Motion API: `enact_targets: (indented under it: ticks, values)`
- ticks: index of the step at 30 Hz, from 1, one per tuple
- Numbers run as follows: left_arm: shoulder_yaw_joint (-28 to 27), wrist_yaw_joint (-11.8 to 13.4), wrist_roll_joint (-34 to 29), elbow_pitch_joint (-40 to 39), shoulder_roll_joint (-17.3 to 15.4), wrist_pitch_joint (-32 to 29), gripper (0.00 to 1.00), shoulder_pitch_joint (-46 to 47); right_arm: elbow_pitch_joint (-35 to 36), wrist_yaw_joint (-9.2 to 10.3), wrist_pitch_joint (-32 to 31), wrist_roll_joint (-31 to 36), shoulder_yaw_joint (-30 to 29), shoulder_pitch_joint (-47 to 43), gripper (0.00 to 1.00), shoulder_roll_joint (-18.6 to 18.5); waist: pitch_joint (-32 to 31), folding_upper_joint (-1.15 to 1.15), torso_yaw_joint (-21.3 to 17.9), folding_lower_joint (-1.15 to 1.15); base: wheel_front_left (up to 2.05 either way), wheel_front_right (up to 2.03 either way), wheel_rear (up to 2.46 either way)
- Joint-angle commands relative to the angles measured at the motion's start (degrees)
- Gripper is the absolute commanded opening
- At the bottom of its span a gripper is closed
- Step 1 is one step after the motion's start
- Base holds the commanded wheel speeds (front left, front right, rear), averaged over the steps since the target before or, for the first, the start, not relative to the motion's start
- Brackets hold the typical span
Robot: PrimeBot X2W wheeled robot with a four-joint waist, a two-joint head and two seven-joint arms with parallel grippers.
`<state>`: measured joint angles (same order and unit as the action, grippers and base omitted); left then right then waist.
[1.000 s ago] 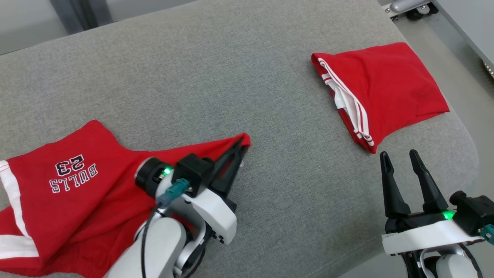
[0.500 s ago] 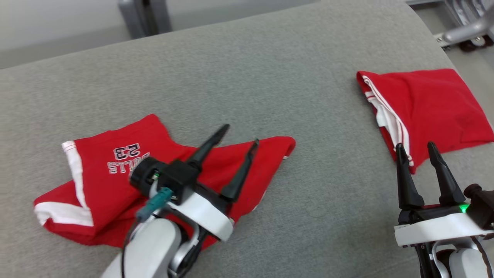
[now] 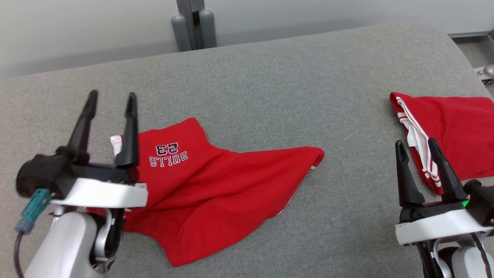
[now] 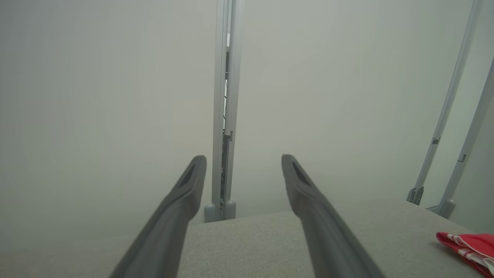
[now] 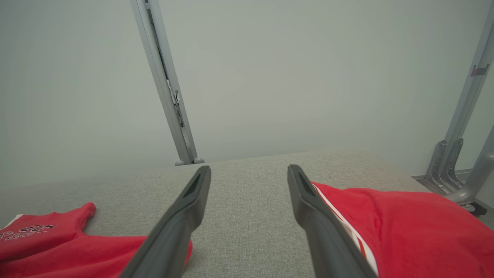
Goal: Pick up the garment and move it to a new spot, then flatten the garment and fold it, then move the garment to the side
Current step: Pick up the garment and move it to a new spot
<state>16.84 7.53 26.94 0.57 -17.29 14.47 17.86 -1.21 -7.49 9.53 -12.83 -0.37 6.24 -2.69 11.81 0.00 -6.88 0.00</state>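
Our left pincer [image 3: 112,94] hovers released, grasping nothing; our right pincer [image 3: 415,141] gapes empty too. Between them the red garment [image 3: 216,185] (printed BULLS 23) lies rumpled on the grey desk [image 3: 270,77] — placed, we judge, with flattening, folding and moving aside left to do. Our left arm hides its near-left corner — a folded red cloth [image 3: 459,123] is cut off at right.

- red jersey shorts [image 3: 216,185] with white trim along the edge and a "bulls 23" print, which reads upside down in the head view
- unfolded and rumpled, lying loose with soft creases, one leg stretched out to the right into a narrow end
- resting on the grey fabric desk [image 3: 270,85], left of its centre
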Motion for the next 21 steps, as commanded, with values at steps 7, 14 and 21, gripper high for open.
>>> enact_targets:
  ticks: [7, 14, 21]
  values:
    - [-5.92, 1.38, -0.83, -4.04, -2.28, 0.56, 1.00, -7.17, -0.49, -0.01, -1.12, 1.22, 0.02, -1.72, 1.00, -0.38, -3.01, 0.00, 1.11, 0.00, 0.00, 0.00, 0.00]
    - [-9.37, 1.40, -2.03, -7.15, -2.27, 0.56, 1.00, -15.31, -0.76, -0.01, -2.06, 1.73, 0.61, -3.79, 1.00, -0.39, -6.02, 0.00, 1.52, 0.00, 0.00, 0.00, 0.00]
    - [-10.14, 1.04, -2.55, -7.55, -1.26, 0.58, 1.00, -21.17, -0.17, -0.01, -3.23, 1.62, 0.08, -6.75, 1.00, -0.37, -8.81, 0.00, 2.17, 0.00, 0.00, 0.00, 0.00]
